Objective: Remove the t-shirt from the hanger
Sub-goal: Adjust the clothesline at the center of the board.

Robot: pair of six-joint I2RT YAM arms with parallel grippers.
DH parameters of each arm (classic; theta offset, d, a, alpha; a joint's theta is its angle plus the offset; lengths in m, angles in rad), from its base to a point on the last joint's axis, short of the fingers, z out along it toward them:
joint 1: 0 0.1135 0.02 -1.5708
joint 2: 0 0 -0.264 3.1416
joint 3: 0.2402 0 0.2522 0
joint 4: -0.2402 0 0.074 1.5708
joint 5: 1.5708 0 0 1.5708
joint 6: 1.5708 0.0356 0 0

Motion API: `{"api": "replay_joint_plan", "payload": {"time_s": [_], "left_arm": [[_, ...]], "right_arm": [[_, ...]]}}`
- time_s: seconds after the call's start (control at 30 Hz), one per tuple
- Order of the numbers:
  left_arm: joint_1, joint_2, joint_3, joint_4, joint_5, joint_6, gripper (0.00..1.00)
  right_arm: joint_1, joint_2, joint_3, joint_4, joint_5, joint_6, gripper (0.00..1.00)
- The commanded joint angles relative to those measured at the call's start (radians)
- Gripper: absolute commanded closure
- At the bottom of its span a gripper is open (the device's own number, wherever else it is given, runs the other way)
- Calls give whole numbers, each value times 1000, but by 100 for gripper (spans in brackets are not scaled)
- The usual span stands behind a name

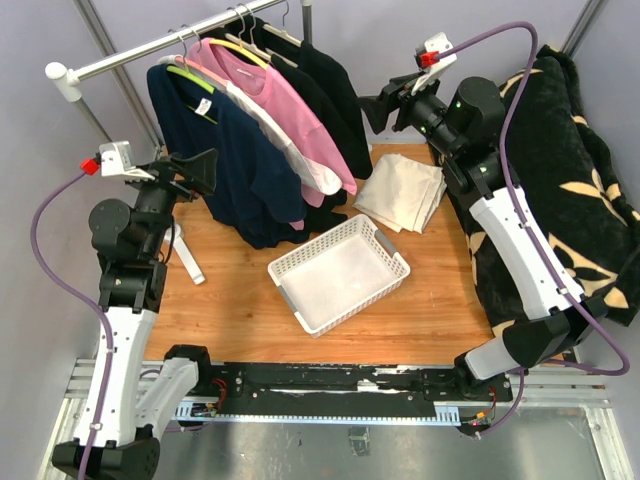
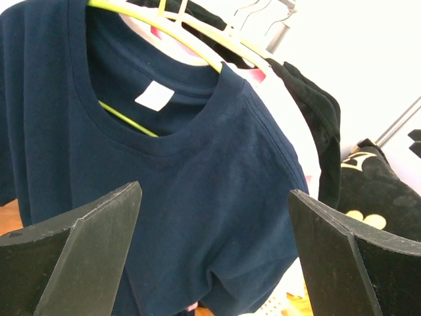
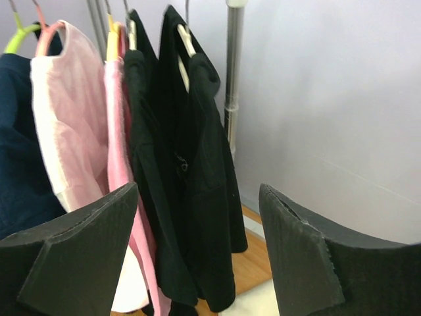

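**Navy t-shirt hanging just ahead of my open left gripper**

I am holding my left gripper (image 2: 214, 191) with its jaws spread wide and nothing between them, facing the navy t-shirt (image 2: 66, 145). The shirt is hanging on a yellow-green hanger (image 2: 172, 29) at the near end of the rail (image 1: 150, 45). Its collar is sitting above and just beyond my fingertips, and whether they are brushing the cloth I cannot tell. My right gripper (image 3: 197, 191) is also standing parted and empty, pointing at the black shirts (image 3: 191, 171) at the rail's other end. A pink shirt (image 1: 290, 110) is hanging between the navy and the black ones
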State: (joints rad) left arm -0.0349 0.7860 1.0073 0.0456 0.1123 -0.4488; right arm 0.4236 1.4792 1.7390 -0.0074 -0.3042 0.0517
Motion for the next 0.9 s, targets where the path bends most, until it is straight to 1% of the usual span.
{"api": "replay_joint_plan", "payload": {"time_s": [0.0, 0.3, 0.53, 0.67, 0.87], "left_arm": [[6, -60, -48, -15, 19, 7, 2], [6, -151, -146, -91, 17, 18, 3], [6, -190, -182, -115, 22, 27, 3], [6, -223, -204, -120, 22, 37, 3], [6, -277, -241, -119, 30, 33, 3]], "right_arm": [[-18, 11, 25, -65, 93, -12, 25], [-118, 100, 3, -85, 61, 56, 24], [-176, 170, 1, -80, 29, 85, 22], [-205, 256, 37, -93, 19, 88, 22], [-222, 453, 158, -171, 30, 74, 22]]}}
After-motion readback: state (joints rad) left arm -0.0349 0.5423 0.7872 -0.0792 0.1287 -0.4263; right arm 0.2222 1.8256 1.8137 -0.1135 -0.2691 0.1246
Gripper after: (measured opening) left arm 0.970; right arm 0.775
